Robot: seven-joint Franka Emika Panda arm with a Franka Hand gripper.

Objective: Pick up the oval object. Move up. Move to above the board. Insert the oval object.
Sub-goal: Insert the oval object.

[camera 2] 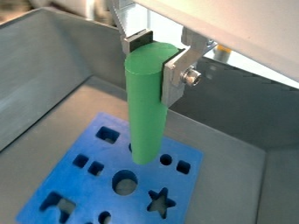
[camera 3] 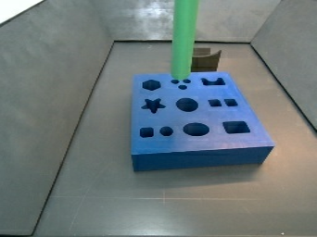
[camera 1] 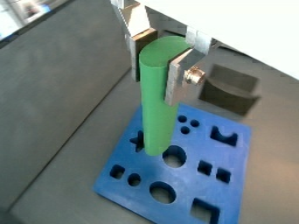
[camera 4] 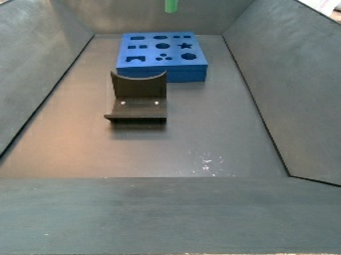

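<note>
My gripper (camera 1: 158, 66) is shut on the top of the oval object (camera 1: 152, 105), a bright green rod that hangs upright; both also show in a wrist view, the gripper (camera 2: 156, 63) and the rod (camera 2: 145, 114). The rod's lower end is well above the board (camera 1: 222, 179), a thick blue block with many cut-out holes. In a side view the rod (camera 3: 186, 37) only overlaps the board (camera 3: 205, 139) near its far edge. The end is not inside a hole. The gripper is out of frame in both side views.
The dark fixture (camera 4: 138, 97) stands on the floor beside the board (camera 4: 163, 55), and also shows behind it in a side view (camera 3: 209, 58) and a wrist view (camera 1: 230, 92). Grey sloping walls (camera 3: 74, 83) enclose the floor.
</note>
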